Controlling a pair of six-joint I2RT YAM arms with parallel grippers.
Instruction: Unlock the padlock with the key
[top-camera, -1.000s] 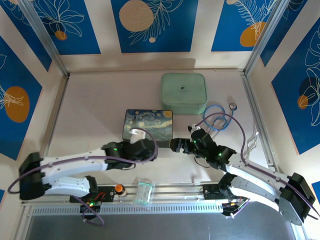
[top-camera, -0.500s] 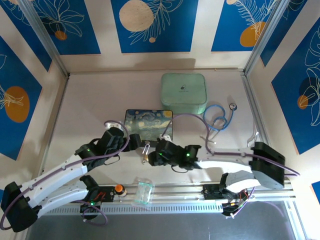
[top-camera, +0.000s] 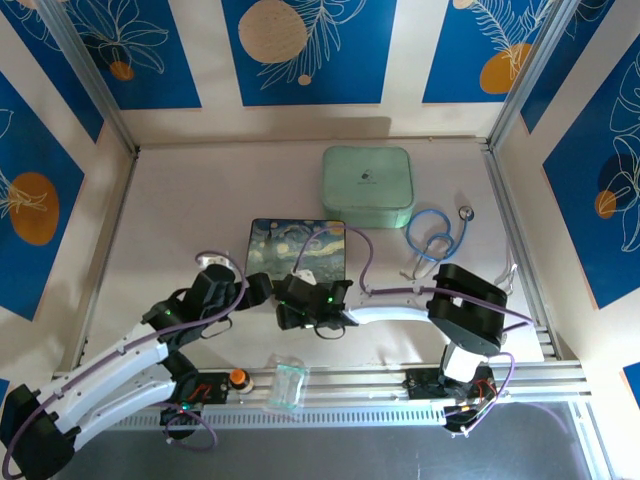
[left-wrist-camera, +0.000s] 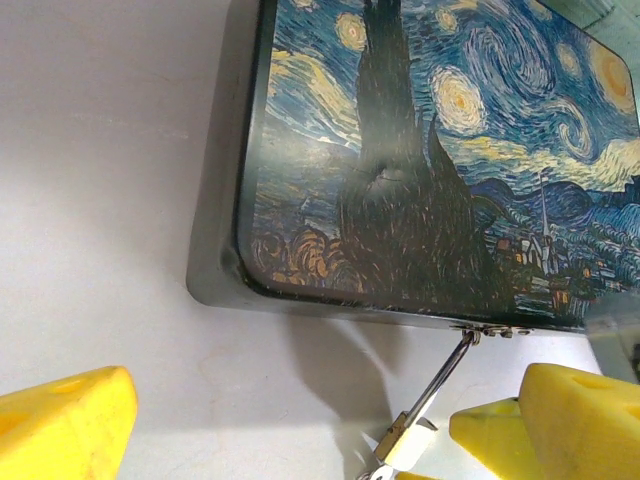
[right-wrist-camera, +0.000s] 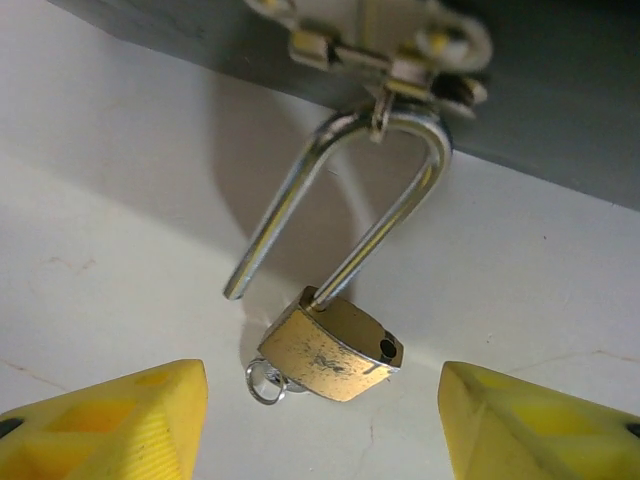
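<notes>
At the near wall of the starry-night painted tin (top-camera: 296, 245), the top view has the left gripper (top-camera: 257, 290) and the right gripper (top-camera: 286, 308) crowded close together. You cannot tell from here how their jaws stand, and the arms cover the lock.

Along that same wall, the left wrist view shows the tiny padlock with its brass-gold body and silvery shackle (left-wrist-camera: 437, 385). Its shackle reads as a thin bright rod slanting down from the tin's small metal hasp (left-wrist-camera: 480, 332), and the body shows just above the frame's bottom edge. The left jaws are spread wide and hold nothing.

Just below the tin's hasp, the right wrist view gives you the padlock (right-wrist-camera: 335, 352) plainly. The shackle is hooked through the hasp, one leg stands out of the body and its empty hole shows, so the lock looks sprung. The right jaws are wide and empty, with the brass body between them on the white table (right-wrist-camera: 110, 210).

If you close, take the body by its flat brass sides and stay clear of the shackle. Do not shove it toward the tin, since that could seat the free leg again. Keep the left gripper ready to steady the tin.

The very small, thin silvery key is hidden. Only a little wire ring (right-wrist-camera: 264, 382) shows, at the body's corner farthest from the tin. You cannot tell whether the key sits in the keyhole.
</notes>
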